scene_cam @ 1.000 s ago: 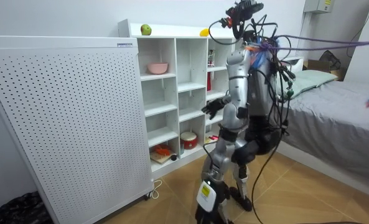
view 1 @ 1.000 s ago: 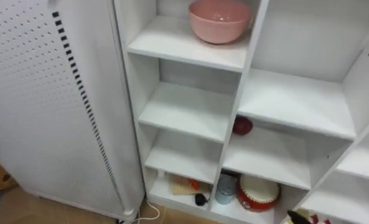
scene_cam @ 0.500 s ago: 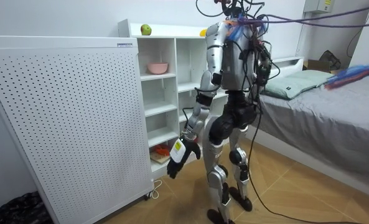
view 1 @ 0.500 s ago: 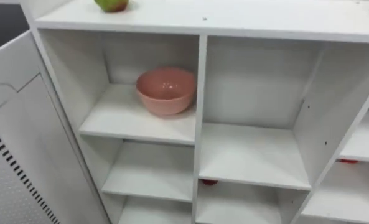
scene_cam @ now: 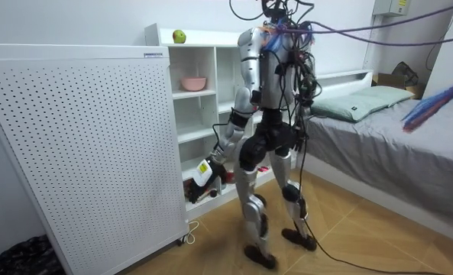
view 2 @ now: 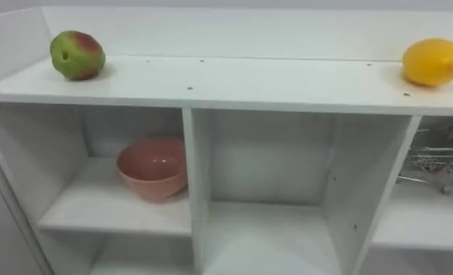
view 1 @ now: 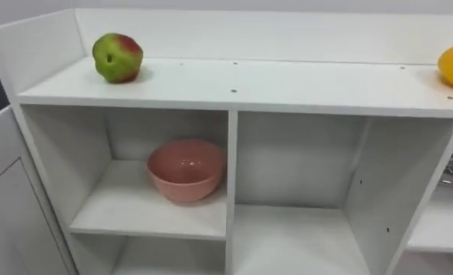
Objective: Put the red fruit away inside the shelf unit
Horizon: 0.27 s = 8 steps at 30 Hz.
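I saw an apple point(view 1: 117, 57) and a yellow fruit point(view 2: 433, 62) atop the closet point(view 1: 287, 85). The left hand point(scene_cam: 204, 169) hung low; its grip was open.

White wall point(scene_cam: 73, 19) is running behind everything. White perforated panel point(scene_cam: 81, 145) is standing just beside the white closet point(scene_cam: 215, 76), on the room view's left. Grey-covered bed point(scene_cam: 409, 145) is sitting at the room view's right; wooden floor point(scene_cam: 364, 237) is showing in front.
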Tool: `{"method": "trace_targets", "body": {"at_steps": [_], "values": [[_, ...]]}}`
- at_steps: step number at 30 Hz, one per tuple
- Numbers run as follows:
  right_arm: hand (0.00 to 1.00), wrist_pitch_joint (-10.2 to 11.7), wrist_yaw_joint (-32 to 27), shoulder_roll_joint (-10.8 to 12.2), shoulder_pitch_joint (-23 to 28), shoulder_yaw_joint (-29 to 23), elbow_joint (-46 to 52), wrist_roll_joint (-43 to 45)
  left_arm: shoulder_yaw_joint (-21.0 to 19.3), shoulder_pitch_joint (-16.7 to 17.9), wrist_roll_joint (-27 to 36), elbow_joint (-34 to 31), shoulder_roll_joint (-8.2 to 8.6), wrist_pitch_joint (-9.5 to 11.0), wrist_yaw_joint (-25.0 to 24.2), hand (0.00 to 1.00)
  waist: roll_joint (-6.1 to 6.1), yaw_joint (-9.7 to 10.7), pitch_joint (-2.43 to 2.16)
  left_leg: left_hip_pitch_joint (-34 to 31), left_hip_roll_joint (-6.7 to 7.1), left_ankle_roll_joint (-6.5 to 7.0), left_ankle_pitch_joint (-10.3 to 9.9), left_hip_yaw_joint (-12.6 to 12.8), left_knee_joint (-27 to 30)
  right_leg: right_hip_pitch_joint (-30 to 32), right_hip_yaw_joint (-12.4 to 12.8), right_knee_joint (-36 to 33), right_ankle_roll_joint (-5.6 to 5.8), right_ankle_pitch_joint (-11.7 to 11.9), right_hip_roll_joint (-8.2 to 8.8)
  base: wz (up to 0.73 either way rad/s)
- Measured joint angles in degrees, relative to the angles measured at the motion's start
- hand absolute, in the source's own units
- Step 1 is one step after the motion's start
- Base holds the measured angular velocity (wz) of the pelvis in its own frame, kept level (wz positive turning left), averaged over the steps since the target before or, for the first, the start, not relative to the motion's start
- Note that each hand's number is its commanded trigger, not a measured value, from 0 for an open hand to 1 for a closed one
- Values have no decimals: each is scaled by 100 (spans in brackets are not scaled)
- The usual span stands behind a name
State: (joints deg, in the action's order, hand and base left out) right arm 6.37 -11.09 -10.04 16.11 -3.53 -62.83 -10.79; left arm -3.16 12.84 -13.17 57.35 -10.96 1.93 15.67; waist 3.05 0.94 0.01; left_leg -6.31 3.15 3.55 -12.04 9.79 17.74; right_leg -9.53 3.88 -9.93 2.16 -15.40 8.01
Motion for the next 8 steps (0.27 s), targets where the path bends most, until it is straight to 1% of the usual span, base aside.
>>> {"method": "trace_targets", "body": {"at_steps": [1, 2, 3, 4, 5, 6, 7, 8], "values": [[0, -45, 7, 9, -78, -77, -156, 0, -10, 51, -59, 6, 51, 16, 12, 0, -35, -159, -9, 62, -9, 22, 48, 229, 8, 74, -165, -91, 112, -33, 64, -6], [0, -61, 11, 25, -102, -138, -247, 5, -30, 169, -115, 53, 99, -67, 15, 0, -151, -306, 3, 272, -76, 34, 41, 277, -66, 66, -540, -81, 229, -1, 55, -70], [0, -60, 51, 35, -102, -138, -282, 4, -90, 330, -116, 172, 102, -181, 11, 0, -232, -319, 32, 514, -112, 34, 41, 177, -181, 54, -626, 10, 230, 16, -45, -63], [0, -81, 59, 35, -101, -143, -300, 12, -147, 386, -120, 255, 111, -248, 7, 0, -239, -317, 30, 653, -116, 34, 41, 152, -267, 64, -661, 100, 222, 64, -79, -45], [0, -160, 66, 37, -106, -150, -360, 13, -295, 445, -127, 383, 115, -394, -8, 0, -203, -270, 43, 862, -81, 28, 37, 134, -428, 92, -781, 274, 172, 243, -101, -6], [0, -281, 75, 23, -80, -203, -460, 37, -392, 439, -161, 511, 152, -467, -47, 0, -163, -125, 18, 1005, -76, 11, 34, 70, -524, 37, -947, 191, 148, 246, -114, 11], [0, -336, 87, 21, -83, -248, -521, 45, -446, 430, -206, 529, 173, -470, -80, 0, -168, -97, -6, 1037, -78, 8, 36, 87, -555, 24, -968, 174, 148, 245, -125, 17], [0, -451, 144, 16, -113, -302, -649, 56, -597, 420, -335, 535, 234, -470, -132, 0, -173, -111, -8, 1112, -87, -18, 51, 88, -651, 10, -1018, 175, 148, 246, -168, 0]]}}
